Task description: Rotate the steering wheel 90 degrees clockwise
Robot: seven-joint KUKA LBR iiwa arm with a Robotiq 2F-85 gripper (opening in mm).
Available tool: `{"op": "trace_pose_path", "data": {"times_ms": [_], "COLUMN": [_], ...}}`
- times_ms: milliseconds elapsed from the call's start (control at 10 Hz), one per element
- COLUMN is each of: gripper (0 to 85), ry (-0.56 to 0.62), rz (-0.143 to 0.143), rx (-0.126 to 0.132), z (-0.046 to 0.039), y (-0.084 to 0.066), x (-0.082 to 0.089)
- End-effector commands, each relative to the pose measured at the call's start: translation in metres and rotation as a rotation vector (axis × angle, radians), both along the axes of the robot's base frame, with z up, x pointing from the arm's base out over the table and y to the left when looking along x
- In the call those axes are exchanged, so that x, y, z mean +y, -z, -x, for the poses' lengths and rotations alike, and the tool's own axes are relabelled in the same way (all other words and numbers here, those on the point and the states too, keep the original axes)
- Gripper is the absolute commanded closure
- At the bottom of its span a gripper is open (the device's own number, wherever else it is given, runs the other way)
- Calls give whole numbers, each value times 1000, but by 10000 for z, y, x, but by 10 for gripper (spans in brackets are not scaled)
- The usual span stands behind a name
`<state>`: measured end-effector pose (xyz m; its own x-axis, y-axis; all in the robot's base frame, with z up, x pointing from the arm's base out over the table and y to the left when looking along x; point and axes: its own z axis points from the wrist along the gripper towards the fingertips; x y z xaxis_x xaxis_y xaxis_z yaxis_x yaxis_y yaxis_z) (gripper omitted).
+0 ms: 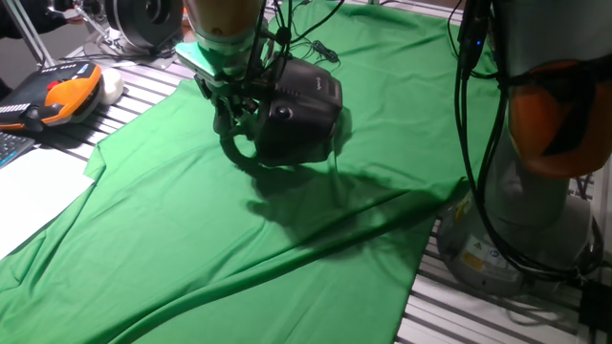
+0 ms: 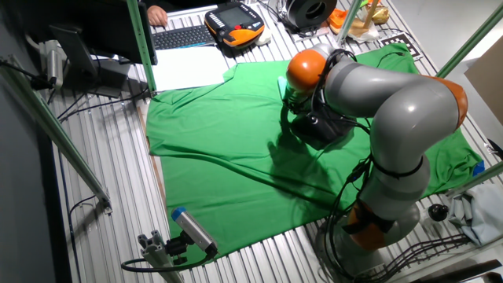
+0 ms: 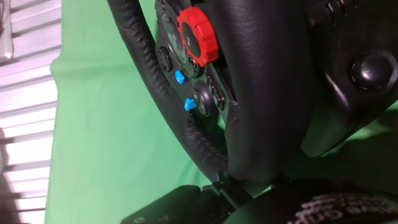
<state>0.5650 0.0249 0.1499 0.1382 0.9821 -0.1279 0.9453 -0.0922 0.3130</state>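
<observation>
Steering wheel (image 1: pixel 251 143) sits on its bulky black base (image 1: pixel 304 113) on the green cloth (image 1: pixel 220 248), toward the cloth's far edge in one fixed view. Gripper (image 1: pixel 229 107) is down on the wheel's rim at the side facing away from the base; hand view shows the leather rim (image 3: pixel 155 81) filling the frame at close range, red dial (image 3: pixel 198 34) and 2 blue buttons (image 3: pixel 180 77) on the hub. Fingers appear to be pinching the rim, but the contact itself is hidden, so I cannot tell for sure.

Open room: broad bare cloth from about 5 to 9 o'clock of the wheel, wrinkled with 1 long diagonal fold. Cloth lies over a slatted metal bench (image 2: pixel 102 165), bare slats showing past the cloth's edges.

Surroundings: orange-and-black teach pendant (image 1: pixel 57 96) at about 9 o'clock, well apart from the wheel; white paper sheet (image 1: pixel 29 196) beside the cloth edge; keyboard (image 2: pixel 181 36) beyond it. Arm's grey base (image 1: pixel 516 220) and cables (image 1: pixel 469 115) stand at about 3 o'clock, off the cloth.
</observation>
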Motion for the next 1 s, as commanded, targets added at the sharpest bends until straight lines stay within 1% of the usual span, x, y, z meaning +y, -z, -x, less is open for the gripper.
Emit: {"op": "trace_pose_path", "data": {"times_ms": [0,200,500,700,900], "gripper": [850,850,850,850,850], "ry": [4,9,17,20,17], "rz": [2,8,13,12,8], "rx": [-7,-19,-28,-32,-28], "z": [-7,-23,-50,-65,-74], "y": [18,49,61,71,92], "x": [0,-2,-12,-18,-17]}}
